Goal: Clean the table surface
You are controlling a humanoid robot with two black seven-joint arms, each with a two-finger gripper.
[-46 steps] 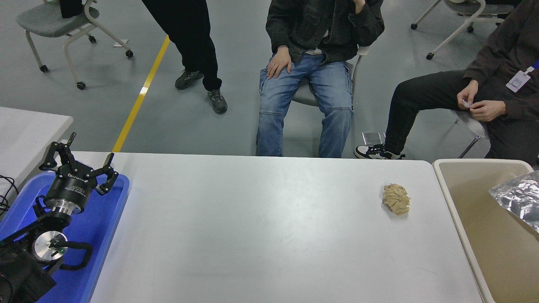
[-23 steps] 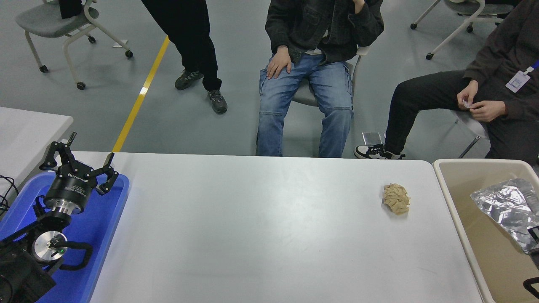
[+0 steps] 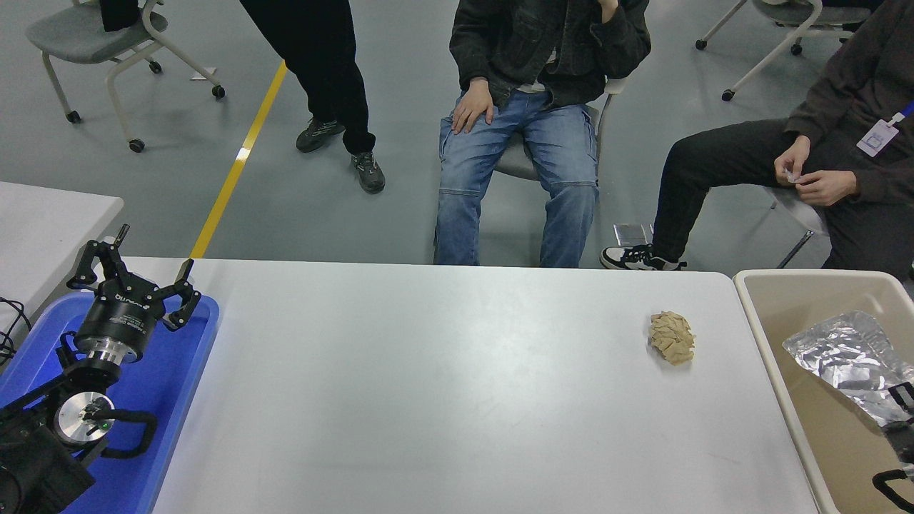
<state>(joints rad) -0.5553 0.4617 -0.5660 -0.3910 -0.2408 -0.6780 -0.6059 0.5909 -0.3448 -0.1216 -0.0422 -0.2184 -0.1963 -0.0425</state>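
The table surface (image 3: 443, 385) is a wide white top. A crumpled tan paper wad (image 3: 672, 337) lies on it near the right end. My right gripper (image 3: 901, 403) shows only partly at the lower right edge, over the beige bin (image 3: 807, 300). It is shut on the lower end of a crumpled silver foil sheet (image 3: 839, 357), which hangs inside the bin's outline. My left gripper (image 3: 136, 265) stays parked at the lower left above the blue tray (image 3: 186, 371), fingers spread open and holding nothing.
A smaller white tabletop (image 3: 50, 221) stands at the far left. Beyond the far edge, two people sit on chairs and a third stands, with their legs (image 3: 518, 178) close to the table. Wheeled chairs (image 3: 107, 43) stand further back.
The silver foil has moved left and down over the bin, and more of it shows. Part of my right gripper has come into view at the lower right edge. The left arm has not moved.
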